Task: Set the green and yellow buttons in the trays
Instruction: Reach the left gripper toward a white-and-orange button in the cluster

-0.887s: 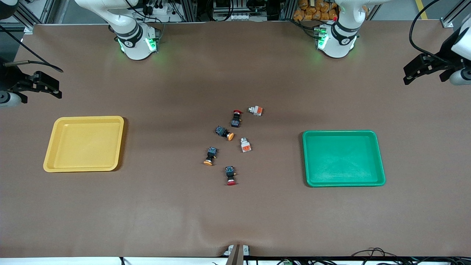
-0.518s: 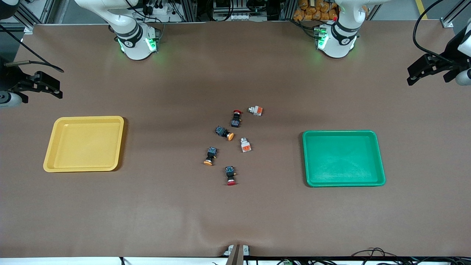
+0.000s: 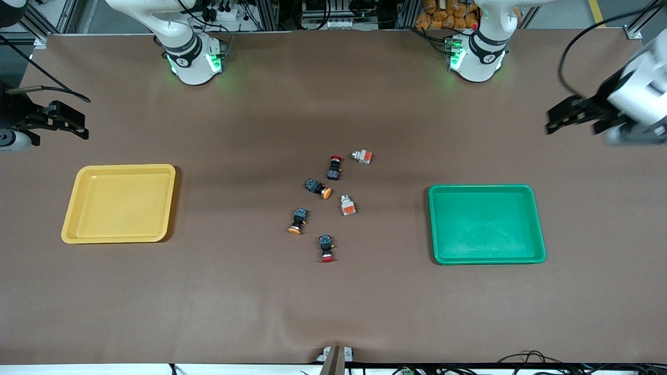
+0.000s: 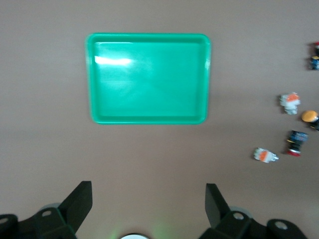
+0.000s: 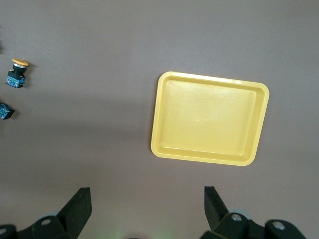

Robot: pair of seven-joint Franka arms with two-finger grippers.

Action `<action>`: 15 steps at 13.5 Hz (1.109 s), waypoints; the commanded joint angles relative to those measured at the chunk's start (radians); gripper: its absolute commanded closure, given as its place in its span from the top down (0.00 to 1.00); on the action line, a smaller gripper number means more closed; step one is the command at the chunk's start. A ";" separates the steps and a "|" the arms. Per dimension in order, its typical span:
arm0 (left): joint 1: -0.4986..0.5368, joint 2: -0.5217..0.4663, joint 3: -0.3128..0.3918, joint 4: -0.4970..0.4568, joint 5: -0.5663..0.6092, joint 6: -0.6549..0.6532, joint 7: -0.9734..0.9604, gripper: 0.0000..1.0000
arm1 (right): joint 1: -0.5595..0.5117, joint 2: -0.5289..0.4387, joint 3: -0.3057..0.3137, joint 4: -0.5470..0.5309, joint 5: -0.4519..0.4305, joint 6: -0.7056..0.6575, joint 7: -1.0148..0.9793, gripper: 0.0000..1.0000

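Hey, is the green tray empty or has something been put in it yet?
Empty. The green tray shows only its bare floor in both the front and left wrist views; all the buttons lie on the table.

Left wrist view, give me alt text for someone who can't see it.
An empty green tray lies on a brown table, seen from above by the left gripper, whose jaws stand open and hold nothing. Several small buttons lie scattered on the table beside the tray.

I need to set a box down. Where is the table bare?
Bare table lies between the yellow tray and the button cluster, and between it and the green tray. The middle is crowded.
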 commanded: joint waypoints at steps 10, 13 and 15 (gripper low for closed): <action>-0.255 0.293 -0.208 -0.271 0.110 0.451 -1.015 1.00 | 0.002 0.007 -0.006 0.014 0.005 -0.014 0.017 1.00; -0.375 0.362 -0.205 -0.311 0.120 0.547 -1.342 1.00 | 0.000 0.007 -0.006 0.014 0.005 -0.012 0.017 1.00; -0.400 0.367 -0.205 -0.383 0.120 0.653 -1.444 1.00 | 0.002 0.007 -0.006 0.015 0.005 -0.011 0.016 1.00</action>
